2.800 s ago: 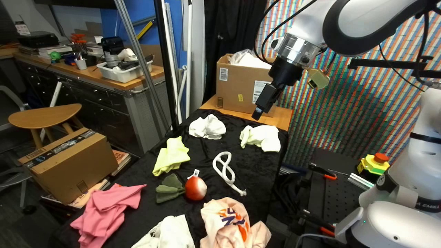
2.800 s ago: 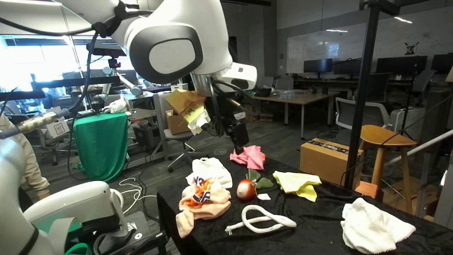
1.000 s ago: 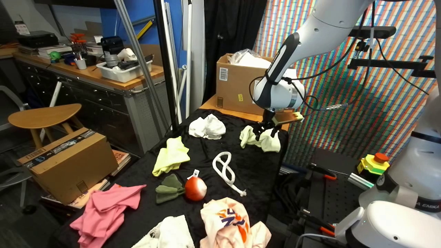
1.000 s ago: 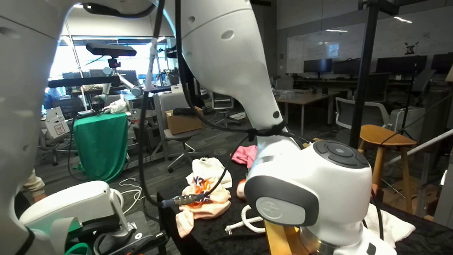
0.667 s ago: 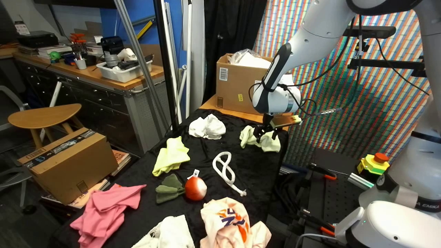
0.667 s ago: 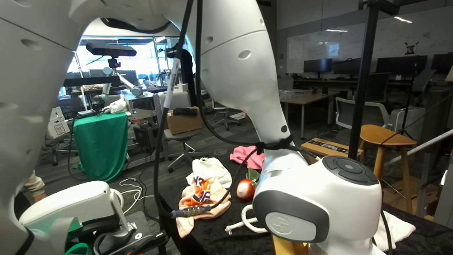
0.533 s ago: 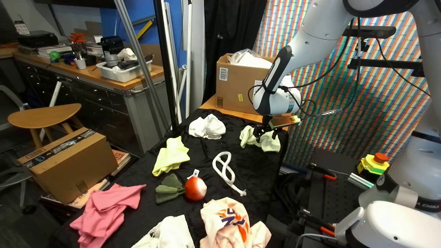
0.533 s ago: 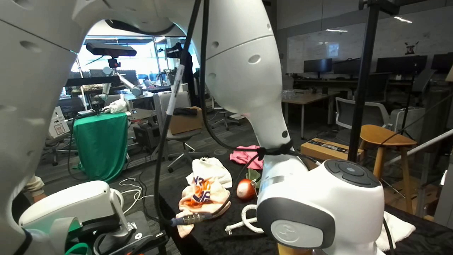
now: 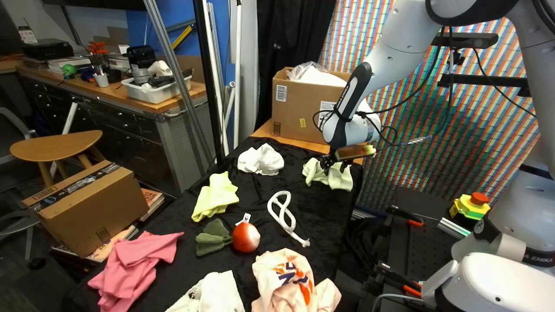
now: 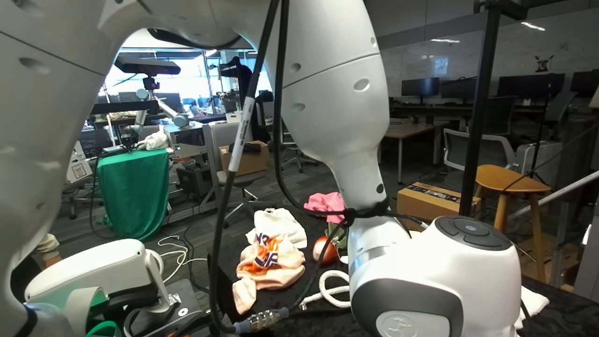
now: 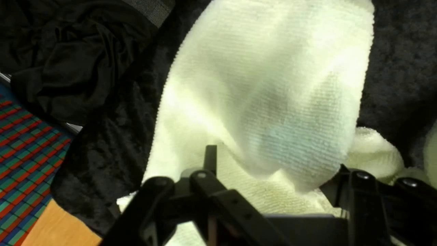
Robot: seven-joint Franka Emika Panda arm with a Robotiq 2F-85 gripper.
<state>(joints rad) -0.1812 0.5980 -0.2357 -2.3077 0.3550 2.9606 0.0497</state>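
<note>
A crumpled pale yellow-white cloth [image 9: 340, 178] lies near the far right corner of the black-covered table. In the wrist view the same cloth [image 11: 269, 61] fills the middle, one fold bulging up between the jaws. My gripper [image 11: 276, 159] has its fingers spread wide, one on each side of that fold. The right finger's tip meets the fold's edge; the left one rests over a lower layer, apart from the bulge. From an exterior view the gripper [image 9: 334, 169] points down into the cloth. In the remaining exterior view the arm and frame edge hide it.
Behind the gripper stands a large cardboard box [image 9: 299, 104]. Around the table lie a white cloth [image 9: 261, 160], a bright yellow cloth [image 9: 215, 197], a white rope [image 9: 305, 242], a red round plush [image 9: 246, 237], a peach cloth [image 9: 269, 273] and a pink cloth [image 9: 138, 260].
The arm has swung down from above the table onto the pale cloth. Over the last half second the wrist has shifted only slightly, and the fingers look a little closer together.
</note>
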